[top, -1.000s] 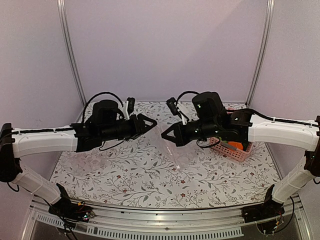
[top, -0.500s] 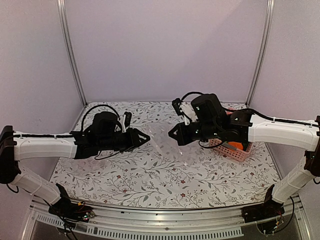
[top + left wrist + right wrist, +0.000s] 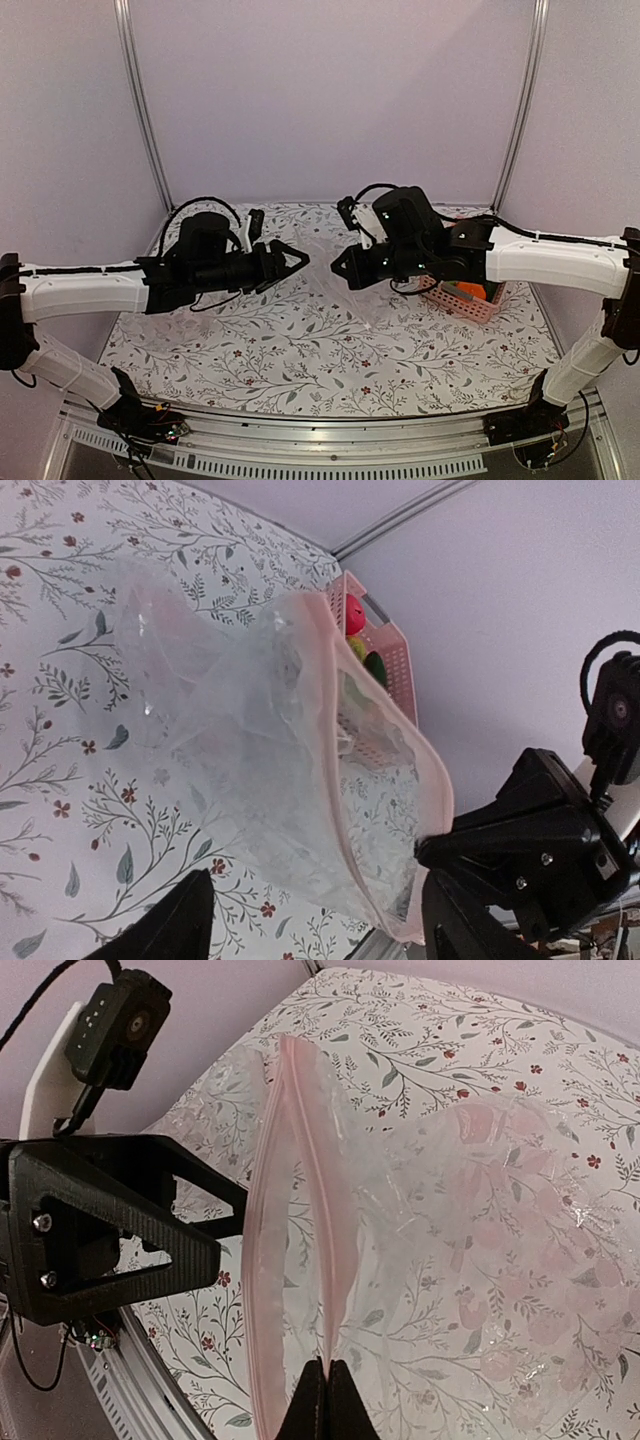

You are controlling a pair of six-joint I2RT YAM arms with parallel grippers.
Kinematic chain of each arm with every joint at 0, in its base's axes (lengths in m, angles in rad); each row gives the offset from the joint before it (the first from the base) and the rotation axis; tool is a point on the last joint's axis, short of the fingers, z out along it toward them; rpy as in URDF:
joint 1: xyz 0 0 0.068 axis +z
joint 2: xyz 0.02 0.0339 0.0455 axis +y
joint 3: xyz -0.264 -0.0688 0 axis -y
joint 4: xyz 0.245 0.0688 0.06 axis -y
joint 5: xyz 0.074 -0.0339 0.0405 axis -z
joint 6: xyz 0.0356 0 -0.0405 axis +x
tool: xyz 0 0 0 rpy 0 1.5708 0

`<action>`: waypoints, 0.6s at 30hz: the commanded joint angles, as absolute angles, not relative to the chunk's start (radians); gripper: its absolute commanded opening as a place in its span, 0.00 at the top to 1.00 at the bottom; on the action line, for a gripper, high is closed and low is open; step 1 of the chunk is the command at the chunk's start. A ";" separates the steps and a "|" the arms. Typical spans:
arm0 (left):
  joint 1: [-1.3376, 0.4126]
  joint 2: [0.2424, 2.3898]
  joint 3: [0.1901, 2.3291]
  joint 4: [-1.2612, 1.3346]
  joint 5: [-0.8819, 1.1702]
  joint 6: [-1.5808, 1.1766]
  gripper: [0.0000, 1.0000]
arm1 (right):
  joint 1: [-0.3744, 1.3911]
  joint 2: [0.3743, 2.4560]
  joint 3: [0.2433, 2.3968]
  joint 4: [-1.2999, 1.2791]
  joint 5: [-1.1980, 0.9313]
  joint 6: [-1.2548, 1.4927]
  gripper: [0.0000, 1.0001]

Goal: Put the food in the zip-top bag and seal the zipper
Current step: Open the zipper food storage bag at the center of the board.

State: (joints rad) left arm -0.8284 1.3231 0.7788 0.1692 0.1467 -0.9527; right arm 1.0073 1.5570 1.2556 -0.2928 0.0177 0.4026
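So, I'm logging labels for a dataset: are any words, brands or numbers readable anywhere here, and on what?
None can be read.
The zip-top bag and its zipper are unprinted.
The pink basket shows no label.
The table cover carries only a flower print.

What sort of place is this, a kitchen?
Probably a robot test booth: left arm and right arm bolted to a floral table, bare walls on metal posts, a pink basket of toy fruit.

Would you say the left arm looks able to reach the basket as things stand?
Probably not: the basket sits far right, past the right hand, which holds the bag up in between. The left hand is open, though.
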 commanded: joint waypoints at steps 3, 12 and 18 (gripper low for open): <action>-0.847 1.375 0.800 0.218 0.174 -0.958 0.26 | 1.017 1.593 1.300 -0.299 0.034 0.409 1.00; -0.862 1.448 0.815 0.270 0.200 -0.994 0.36 | 1.022 1.607 1.310 -0.308 0.067 0.400 1.00; -0.871 1.475 0.809 0.290 0.211 -1.019 0.55 | 1.022 1.614 1.319 -0.329 0.119 0.403 1.00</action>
State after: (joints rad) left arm -0.8539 1.4544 0.7933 0.2565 0.1970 -1.0035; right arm 1.0138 1.5932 1.2854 -0.2966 0.0639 0.4030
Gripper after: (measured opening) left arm 0.496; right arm 0.006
